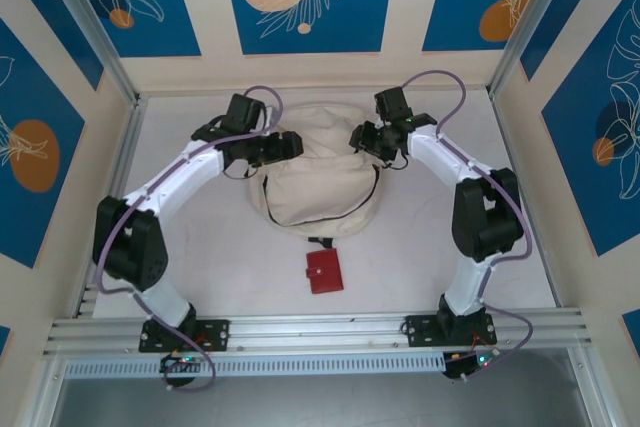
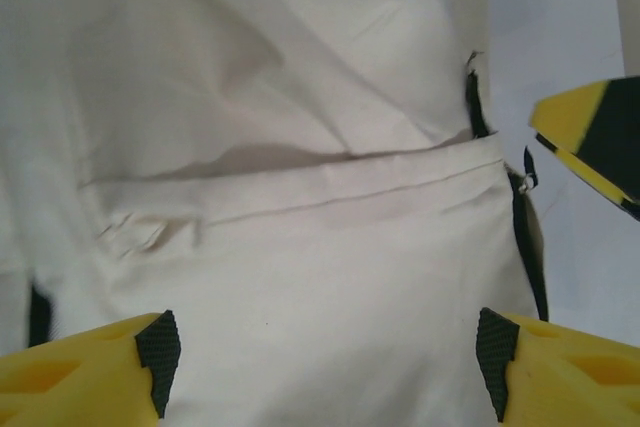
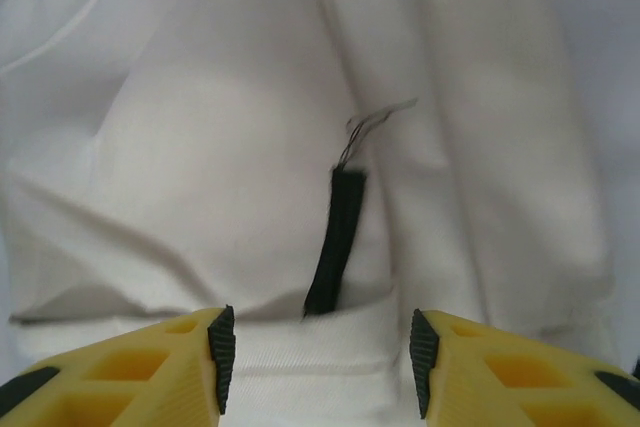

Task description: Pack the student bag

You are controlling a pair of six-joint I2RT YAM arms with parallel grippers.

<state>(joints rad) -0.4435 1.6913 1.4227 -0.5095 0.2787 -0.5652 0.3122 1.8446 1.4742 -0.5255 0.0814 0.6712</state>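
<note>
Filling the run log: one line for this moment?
student bag: centred; left gripper: open over bag; right gripper: open over bag; red wallet: outside bag

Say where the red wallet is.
In the top view, the red wallet lies on the table on the near side of the bag, between the arm bases.

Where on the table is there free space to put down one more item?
Free: the bare table between the left arm and the red wallet, and between the wallet and the right arm. Crowded: the far middle, where the left tool and the right tool hang over the student bag.
</note>
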